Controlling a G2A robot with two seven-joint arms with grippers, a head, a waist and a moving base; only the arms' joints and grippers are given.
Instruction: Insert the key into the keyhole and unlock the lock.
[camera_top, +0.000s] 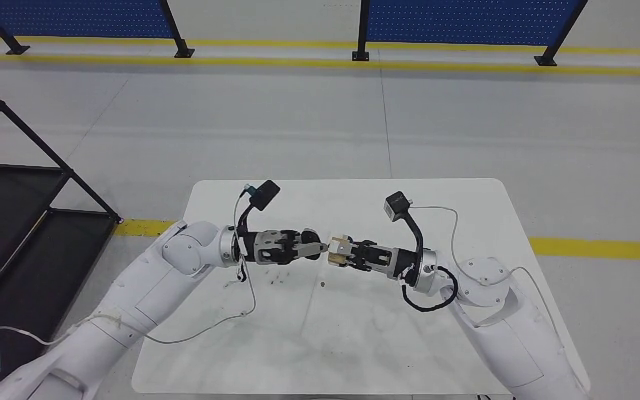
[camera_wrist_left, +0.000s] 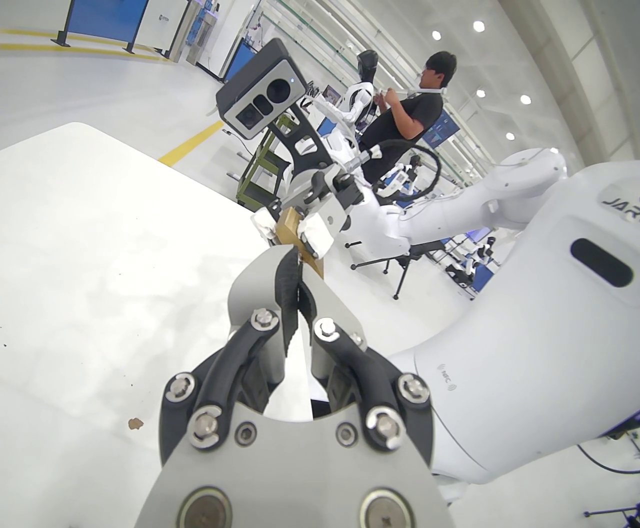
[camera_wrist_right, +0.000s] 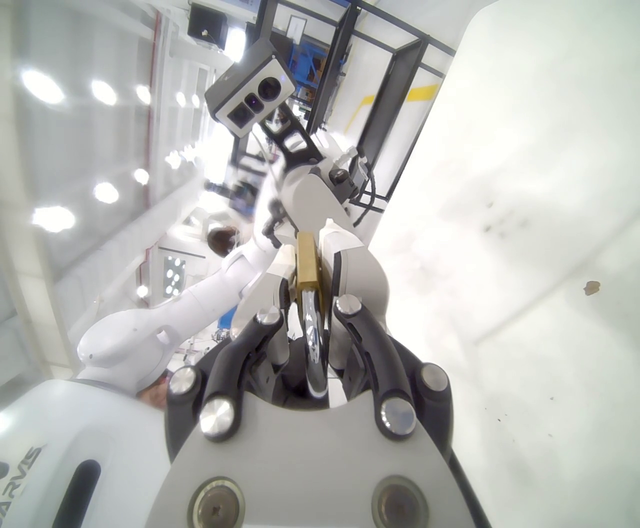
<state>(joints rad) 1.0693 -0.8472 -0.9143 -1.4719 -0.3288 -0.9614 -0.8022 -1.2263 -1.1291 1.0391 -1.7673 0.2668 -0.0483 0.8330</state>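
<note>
Top view. Both arms meet above the middle of the white table (camera_top: 400, 340). The left gripper (camera_top: 318, 246) and right gripper (camera_top: 330, 252) point at each other, tip to tip. A brass lock (camera_top: 341, 253) sits between the right gripper's fingers, its free end facing the left gripper's tips. A small brown crumb (camera_top: 323, 285) lies on the table just below the meeting point, touching neither gripper.

Left wrist view. The left gripper (camera_wrist_left: 296, 270) has its black ribbed pads (camera_wrist_left: 286, 285) pressed together with only a sliver between them. What they pinch is too thin to make out; possibly the key. Straight ahead of the tips, touching or all but touching them, is the lock (camera_wrist_left: 287, 231), clamped between the right gripper's (camera_wrist_left: 295, 232) white-padded fingers. The crumb (camera_wrist_left: 135, 423) lies on the table well to one side of the gripper base.

Right wrist view. The right gripper (camera_wrist_right: 310, 250) is clamped on the lock (camera_wrist_right: 306, 270), with white fingers (camera_wrist_right: 355, 265) on both flat faces. The silver shackle (camera_wrist_right: 312, 330) points back toward the gripper base and the brass body points outward. Just beyond the lock's far end are the other arm's fingers. The crumb (camera_wrist_right: 591, 287) is well off to the side.
</note>
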